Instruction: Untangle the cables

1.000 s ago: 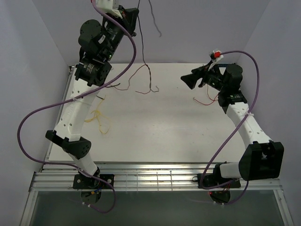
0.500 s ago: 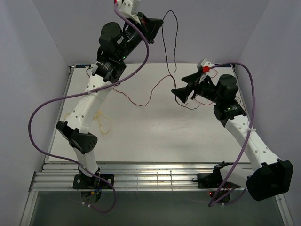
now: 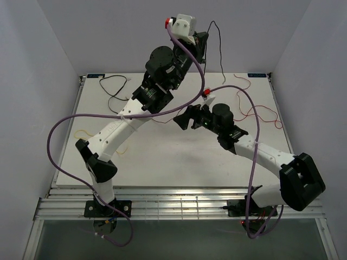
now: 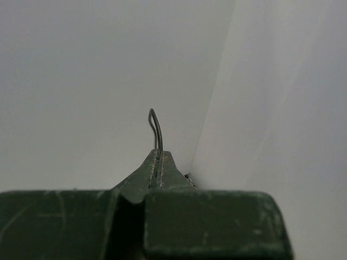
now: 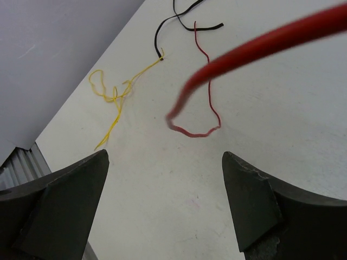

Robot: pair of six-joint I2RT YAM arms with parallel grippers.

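Note:
My left gripper [image 3: 204, 42] is raised high over the back of the table and is shut on a thin dark cable [image 3: 219, 46], which loops above the jaws and hangs down to the table. In the left wrist view the shut gripper [image 4: 158, 154] pinches that cable's loop [image 4: 155, 127]. My right gripper [image 3: 181, 118] is open and empty, low over the table's middle. In its wrist view the gripper [image 5: 164, 157] faces a thin red cable [image 5: 210, 111], a yellow cable [image 5: 115, 95] and a black cable [image 5: 160, 33] lying on the table. A blurred red cable [image 5: 260, 42] crosses close to the lens.
The white table [image 3: 162, 157] has a black cable [image 3: 115, 86] at the back left, a yellow one [image 3: 81, 132] at the left edge partly behind my left arm, and a red one [image 3: 256, 110] at the right. Walls close in on three sides.
My left arm has swung right, still holding the dark cable aloft. My right arm has moved left and down to the table's middle. The red cable now lies at the right.

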